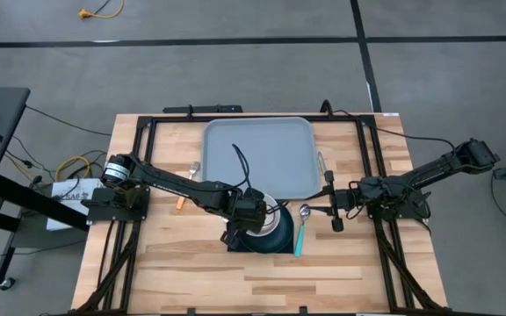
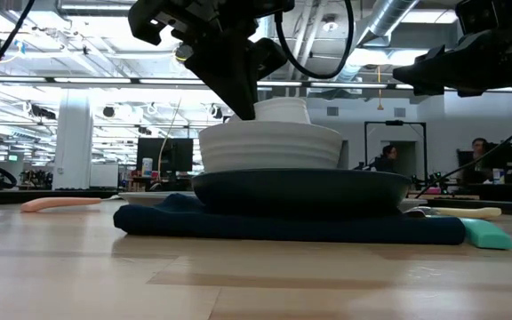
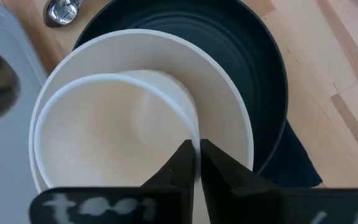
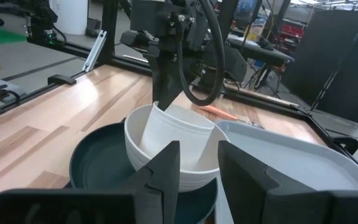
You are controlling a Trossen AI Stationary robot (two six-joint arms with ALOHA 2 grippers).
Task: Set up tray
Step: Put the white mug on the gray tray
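A white cup [image 3: 110, 130] stands inside a white bowl [image 3: 229, 112]. The bowl sits on a dark plate [image 3: 253, 56], which lies on a navy napkin [image 3: 297, 162]. My left gripper [image 3: 196, 146] is above this stack [image 1: 257, 219], shut on the cup. The grey-blue tray [image 1: 257, 154] lies just beyond the stack toward the far edge. My right gripper [image 4: 197, 165] is open and hovers to the right of the stack [image 1: 336, 211], pointing at the bowl [image 4: 135, 140] and touching nothing. My left gripper pinches the cup's rim [image 3: 194, 127], one finger inside the cup and one outside between cup and bowl. The fingers [image 2: 243, 89] come from above, pointing down. The cup [image 4: 173, 137] stays within the bowl; whether its bottom rests there I cannot tell.
A teal-handled spoon [image 1: 301, 230] lies right of the plate, near my right gripper. A cream-handled utensil [image 1: 321, 162] lies along the tray's right rim. An orange-handled fork [image 1: 183, 195] lies left of the stack. Bare wood stretches toward the near edge.
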